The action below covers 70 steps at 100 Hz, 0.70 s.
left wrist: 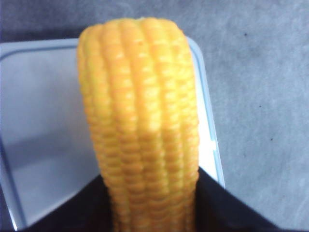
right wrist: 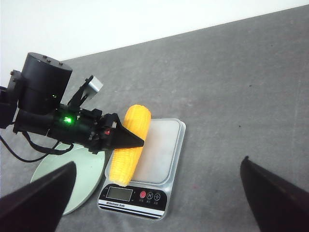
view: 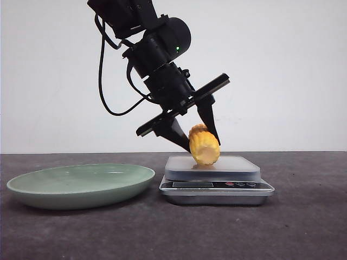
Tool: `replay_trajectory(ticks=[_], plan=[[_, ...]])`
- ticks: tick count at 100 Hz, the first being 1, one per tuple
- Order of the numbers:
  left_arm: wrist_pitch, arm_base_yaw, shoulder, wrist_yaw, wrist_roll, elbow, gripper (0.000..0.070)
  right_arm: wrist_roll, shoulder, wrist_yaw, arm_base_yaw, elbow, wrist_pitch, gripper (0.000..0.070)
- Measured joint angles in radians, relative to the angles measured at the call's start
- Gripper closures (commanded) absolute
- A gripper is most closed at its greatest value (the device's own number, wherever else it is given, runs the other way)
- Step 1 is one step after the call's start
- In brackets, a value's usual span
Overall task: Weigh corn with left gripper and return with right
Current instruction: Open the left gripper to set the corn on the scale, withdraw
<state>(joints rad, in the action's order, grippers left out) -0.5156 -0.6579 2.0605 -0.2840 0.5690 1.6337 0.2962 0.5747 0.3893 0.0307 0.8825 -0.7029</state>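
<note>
Left black two-fingered gripper (view: 199, 142) is pinching the stubby yellow ridged corn cob (view: 204, 145), jaws closed only as far as the cob's width. Cob is tilting, lower end touching or just above the pale platform of the silver digital kitchen scale (view: 217, 187); contact hard to tell. Likely holding it so to set it down gently for weighing. Right gripper (right wrist: 154, 193) is hanging well above, fingers spread wide, grasping nothing, probably waiting to retrieve. Count: one cob, one scale, one pale green ceramic plate (view: 81, 185) beside the scale.
</note>
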Motion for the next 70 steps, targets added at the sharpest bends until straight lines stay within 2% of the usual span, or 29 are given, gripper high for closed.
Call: replay_trajectory(ticks=[8, 16, 24, 43, 52, 70], plan=[[-0.002, 0.0, 0.0, -0.001, 0.0, 0.0, 0.0366, 0.0, 0.0, 0.0, 0.0, 0.0, 0.011, 0.0005], [-0.003, 0.0, 0.0, -0.002, 0.007, 0.0, 0.0251, 0.0, 0.0, 0.0, 0.0, 0.0, 0.011, 0.0005], [-0.002, 0.0, 0.0, -0.003, 0.015, 0.0, 0.0181, 0.0, 0.0, 0.0, 0.0, 0.0, 0.011, 0.0005], [0.0, 0.0, 0.0, -0.004, 0.022, 0.002, 0.0168, 0.0, 0.0, -0.001, 0.0, 0.0, 0.011, 0.0005], [-0.005, 0.0, 0.001, -0.004, 0.023, 0.019, 0.0088, 0.0, 0.0, -0.001, 0.0, 0.0, 0.011, 0.0005], [-0.025, 0.0, 0.002, -0.003, 0.016, 0.115, 0.0088, 0.0, 0.0, -0.001, 0.0, 0.0, 0.011, 0.0005]])
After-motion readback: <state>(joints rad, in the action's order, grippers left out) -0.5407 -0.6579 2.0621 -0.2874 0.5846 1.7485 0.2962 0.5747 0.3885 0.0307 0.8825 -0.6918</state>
